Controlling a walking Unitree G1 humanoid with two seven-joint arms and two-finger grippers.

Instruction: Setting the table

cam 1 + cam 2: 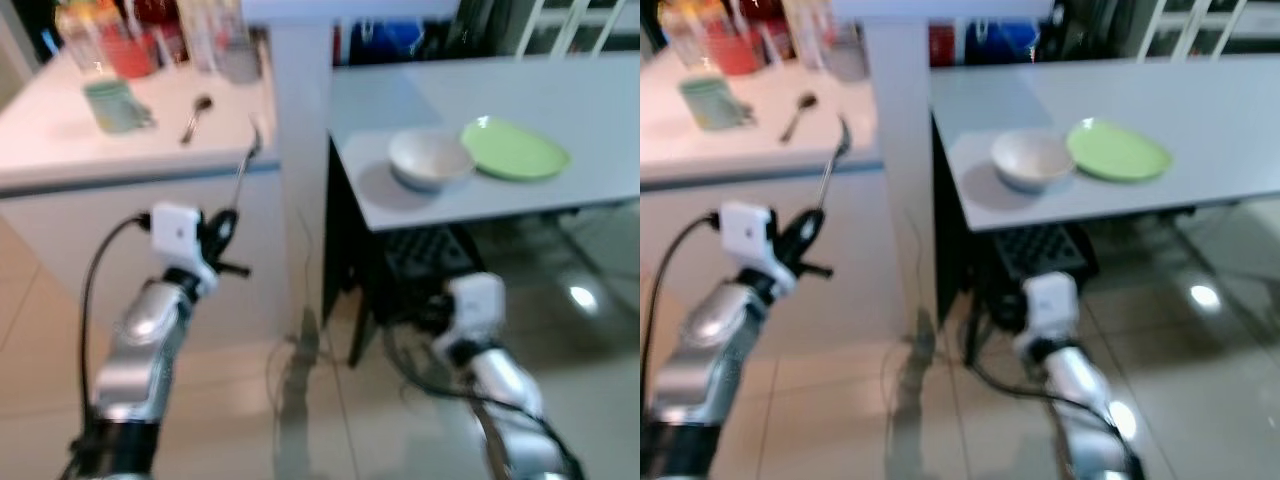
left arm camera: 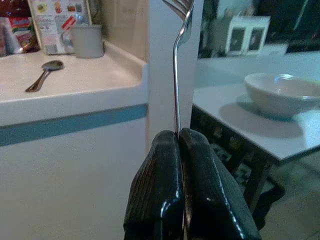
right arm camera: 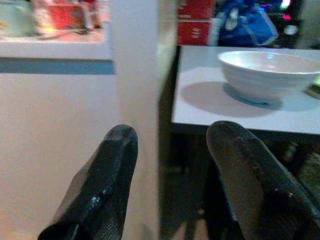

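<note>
Left gripper point(image 2: 181, 150): fingers clamped on fork point(image 2: 177, 70), held upright beside counter edge.
Right gripper point(image 3: 172, 145): fingers apart, empty, low before table.
Counter point(image 1: 60, 130): spoon point(image 1: 195, 115), green cup point(image 1: 112, 103).
Table point(image 1: 600, 110): white bowl point(image 1: 430, 157), green plate point(image 1: 515, 148) just beside it.

The fork point(image 2: 176, 75) is cut off above its tines by the left wrist view's edge, and its handle end is buried between the closed fingers point(image 2: 155, 200) of the left gripper point(image 2: 179, 135). Behind the spoon point(image 1: 196, 115) on the counter point(image 1: 60, 130), the jars and packets point(image 1: 130, 35) are too blurred to name and are cropped by the picture's edge. The table point(image 1: 600, 110) runs out past the edge beyond the plate point(image 1: 515, 150), what lies in the dark under it cannot be made out, and both head views are soft with blur.
</note>
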